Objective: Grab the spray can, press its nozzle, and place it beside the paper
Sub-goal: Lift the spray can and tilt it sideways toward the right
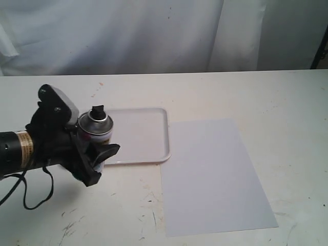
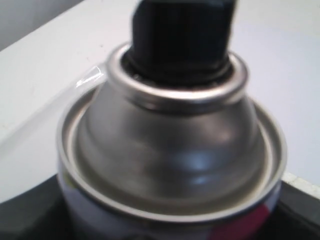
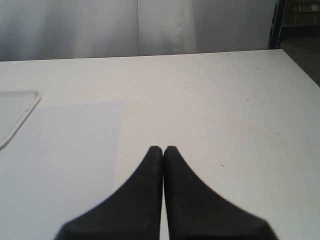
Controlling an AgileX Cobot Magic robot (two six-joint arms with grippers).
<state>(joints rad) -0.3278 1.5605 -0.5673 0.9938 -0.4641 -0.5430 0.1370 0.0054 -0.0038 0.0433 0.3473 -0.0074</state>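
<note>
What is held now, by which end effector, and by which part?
The left end effector holds the spray can by its body, below the silver dome. The right end effector is shut and empty.

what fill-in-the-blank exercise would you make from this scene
1. The left claw grips a small white cylindrical spray can with a ____ plastic nozzle.
2. The right claw has ____ jaws.
3. Beside the large flat white paper sheet lies a glossy white rimmed ____.
Missing words: black; shut; tray.
</note>
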